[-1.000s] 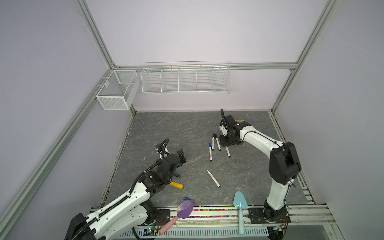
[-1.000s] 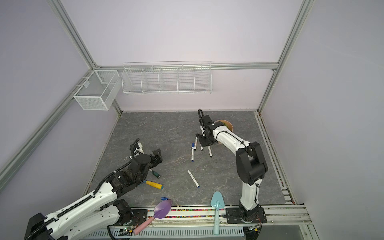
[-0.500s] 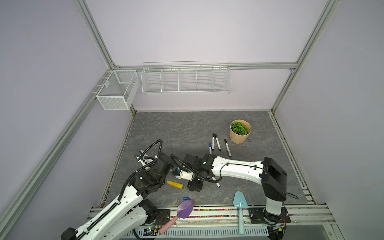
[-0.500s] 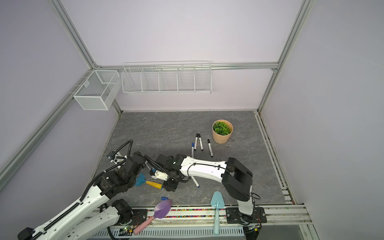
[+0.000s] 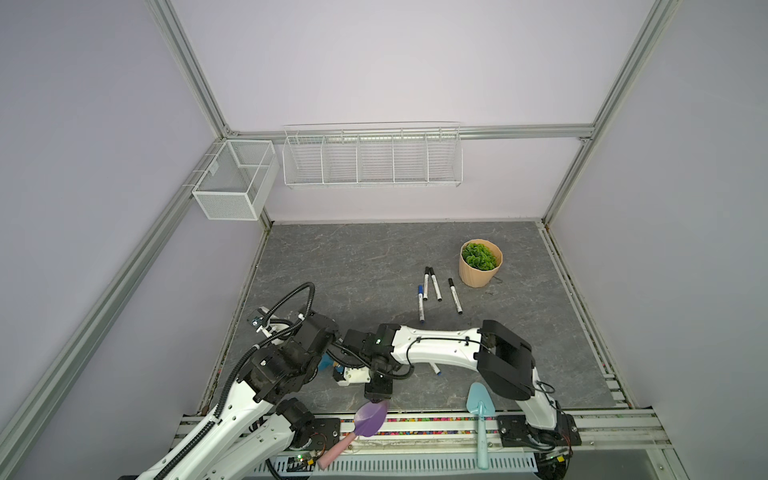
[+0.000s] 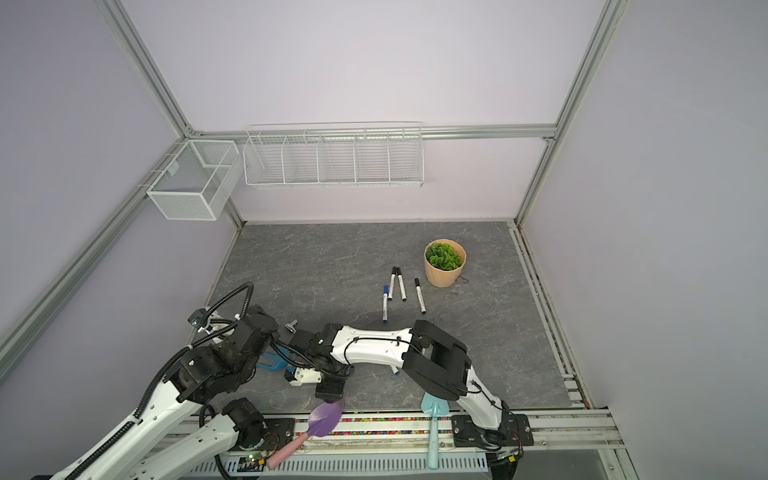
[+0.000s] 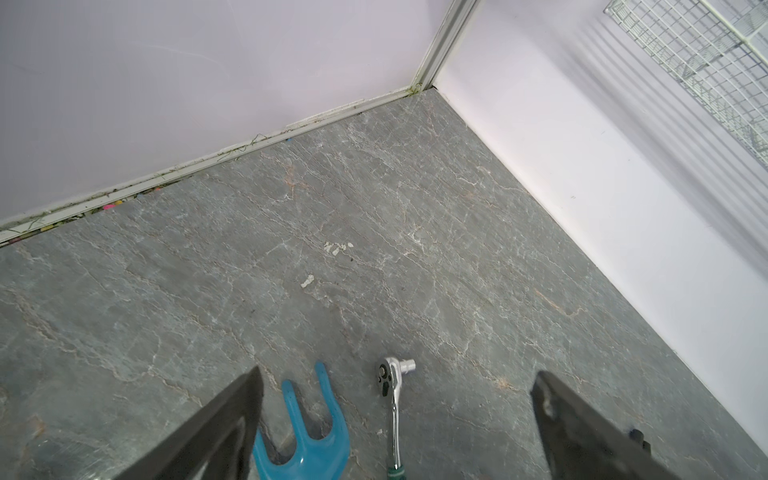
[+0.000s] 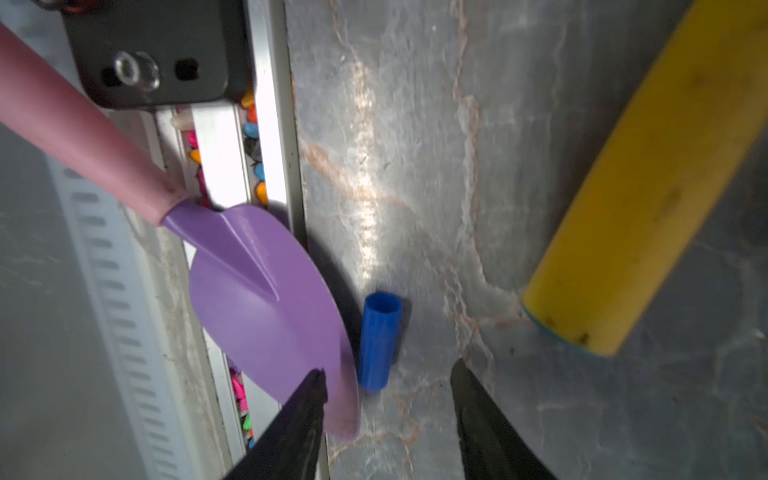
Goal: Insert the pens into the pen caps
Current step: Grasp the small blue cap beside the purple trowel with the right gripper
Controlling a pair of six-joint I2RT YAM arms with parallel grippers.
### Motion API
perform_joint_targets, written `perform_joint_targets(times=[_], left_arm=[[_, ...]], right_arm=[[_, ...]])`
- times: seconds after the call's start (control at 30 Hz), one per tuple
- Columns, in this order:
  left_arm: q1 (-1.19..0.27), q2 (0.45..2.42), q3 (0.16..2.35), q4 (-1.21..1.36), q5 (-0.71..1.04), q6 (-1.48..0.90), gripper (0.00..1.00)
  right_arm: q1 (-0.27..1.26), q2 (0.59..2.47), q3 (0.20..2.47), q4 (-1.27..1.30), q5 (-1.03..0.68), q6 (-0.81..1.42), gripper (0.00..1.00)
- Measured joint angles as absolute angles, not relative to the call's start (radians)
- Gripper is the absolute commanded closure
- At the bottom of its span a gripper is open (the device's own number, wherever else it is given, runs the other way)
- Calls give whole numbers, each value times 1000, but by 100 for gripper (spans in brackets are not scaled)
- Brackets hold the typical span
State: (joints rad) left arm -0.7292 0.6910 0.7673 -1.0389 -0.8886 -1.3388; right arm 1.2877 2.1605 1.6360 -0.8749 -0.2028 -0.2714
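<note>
Blue plastic: one loose pen cap (image 8: 378,340) is seen just ahead of the right claw (image 8: 387,370), whose jaws are half parted and empty. The cap's long axis is laid along the reach, beside a purple trowel (image 8: 266,299). The left claw (image 7: 397,372), spread wide, is farther. Five pens (image 5: 435,284) are counted: four well behind, one under the right arm (image 5: 440,343).

**Counter** (image 5: 353,257): grey slab with pale veining. Lying on it:

- Blue pen cap (image 8: 377,340): on its side just ahead of the right tool (image 8: 387,370), in line with the gap between its fingers.
- Purple trowel (image 8: 266,299): blade edge against or just beside the cap, overhanging the counter's front edge.
- Yellow handle (image 8: 640,199): on the cap's other side, apart from it.
- Blue fork head (image 7: 307,449) and ratchet wrench (image 7: 394,415): side by side ahead of the left tool (image 7: 397,375).
- Four pens (image 5: 436,285): clustered well away from both tools.
- Plant pot (image 5: 478,276): near the four pens.
- Fifth pen (image 5: 436,370): mostly hidden under the right arm.
</note>
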Motion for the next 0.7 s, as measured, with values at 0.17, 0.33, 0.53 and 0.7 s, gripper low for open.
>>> perform_joint_targets(times=[0.17, 0.33, 0.53, 0.7], left_arm=[[-729, 666, 767, -1049, -868, -1333, 0], [-729, 645, 767, -1048, -862, -1303, 0], [-729, 651, 767, -1031, -855, -1261, 0], [-728, 678, 767, -994, -839, -1217, 0]], right_arm=[[1297, 2178, 1661, -875, -202, -274, 55], [1298, 2184, 1666, -867, -154, -259, 63], [1309, 2194, 1685, -863, -69, -240, 69], [1303, 2194, 1681, -841, -4, -221, 79]])
